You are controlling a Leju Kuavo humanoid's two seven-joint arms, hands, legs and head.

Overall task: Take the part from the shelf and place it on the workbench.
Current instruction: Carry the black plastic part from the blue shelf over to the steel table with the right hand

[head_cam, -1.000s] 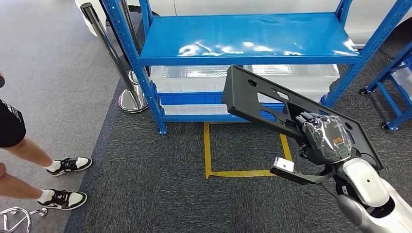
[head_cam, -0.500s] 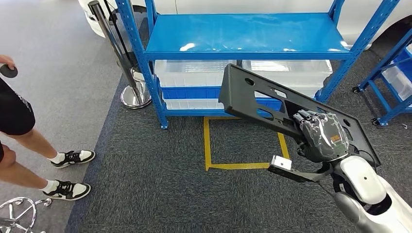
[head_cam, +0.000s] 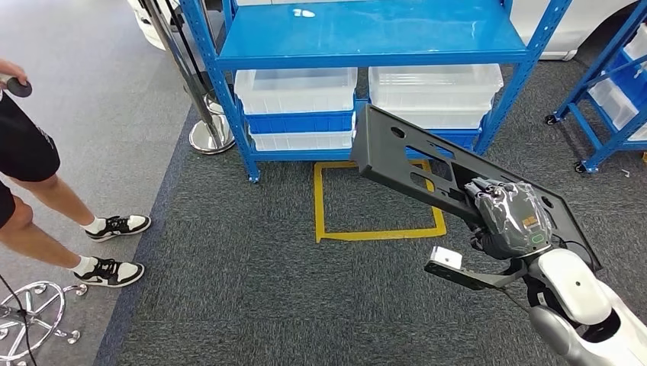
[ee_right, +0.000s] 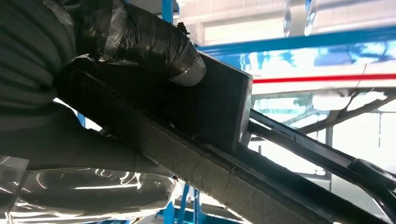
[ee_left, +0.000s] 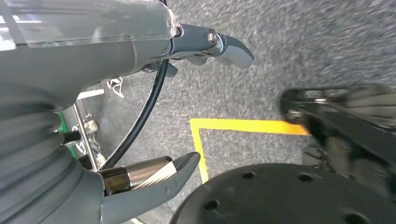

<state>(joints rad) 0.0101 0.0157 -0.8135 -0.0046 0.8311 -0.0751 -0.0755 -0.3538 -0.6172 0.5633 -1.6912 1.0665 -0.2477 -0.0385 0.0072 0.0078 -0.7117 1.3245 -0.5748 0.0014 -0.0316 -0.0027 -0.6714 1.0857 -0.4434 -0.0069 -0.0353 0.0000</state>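
Right hand (head_cam: 510,217) is clutching the long black part (head_cam: 427,164) above the grey carpet (head_cam: 252,274); left hand (ee_left: 84,93) is hanging with fingers spread, holding nothing

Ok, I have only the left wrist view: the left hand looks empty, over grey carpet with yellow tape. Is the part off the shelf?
Observer: Yes. The right hand grips the black part, a long flat panel with cut-outs, in the air and tilted.
Operator: And where is the shelf?
Observer: The blue shelf stands ahead, beyond the yellow tape square, with clear bins under its top board.
Operator: Is anybody near?
Observer: A person stands at the left of the head view, beside the carpet's edge.
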